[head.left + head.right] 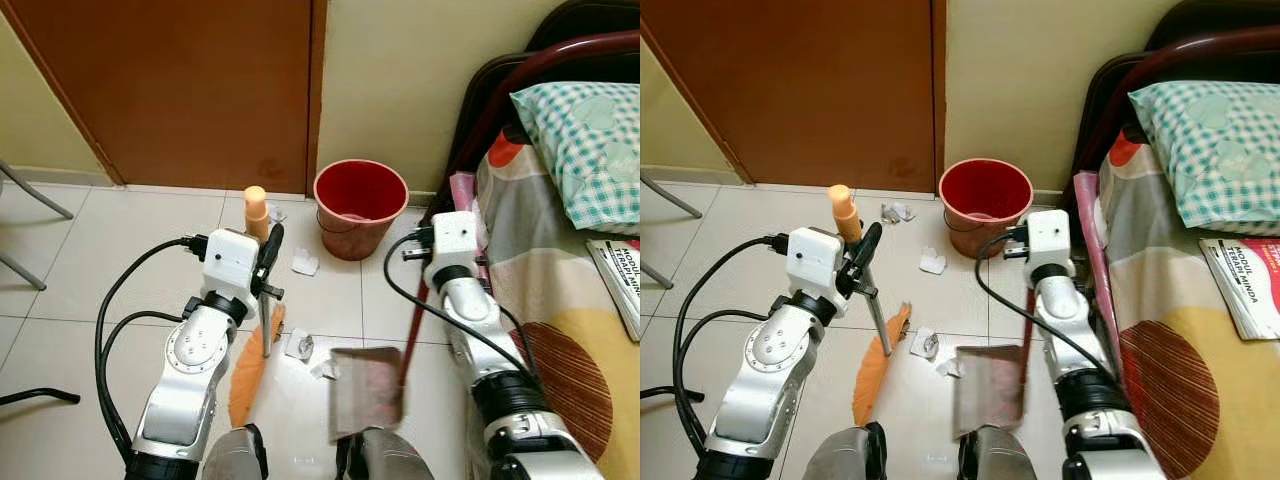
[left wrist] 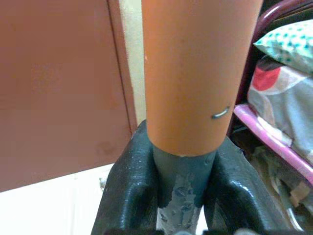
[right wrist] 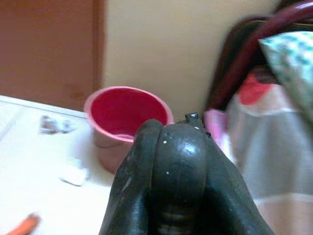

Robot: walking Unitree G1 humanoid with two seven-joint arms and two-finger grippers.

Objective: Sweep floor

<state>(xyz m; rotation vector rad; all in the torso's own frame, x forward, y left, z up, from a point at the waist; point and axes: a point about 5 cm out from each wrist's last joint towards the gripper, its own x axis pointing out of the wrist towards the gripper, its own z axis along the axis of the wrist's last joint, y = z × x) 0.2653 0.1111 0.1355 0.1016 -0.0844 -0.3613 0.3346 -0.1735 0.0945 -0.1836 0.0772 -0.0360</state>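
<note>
My left gripper (image 1: 268,262) is shut on the grey metal pole (image 2: 182,178) of a broom, just under its orange grip (image 1: 256,210). The broom's orange bristles (image 1: 250,365) rest on the tiled floor between my arms. My right gripper (image 1: 425,262) is shut on the dark red handle (image 1: 412,330) of a dustpan. The flat brownish dustpan (image 1: 365,390) sits on the floor near my feet. Crumpled paper scraps lie on the tiles: one (image 1: 304,263) in front of the bucket, one (image 1: 299,346) beside the bristles, one (image 1: 275,212) by the wall.
A red bucket (image 1: 360,205) stands against the wall ahead. A brown door (image 1: 170,80) is at the back left. A bed (image 1: 560,290) with a checked pillow and a book (image 1: 620,275) runs along my right. Metal chair legs (image 1: 30,195) show at far left.
</note>
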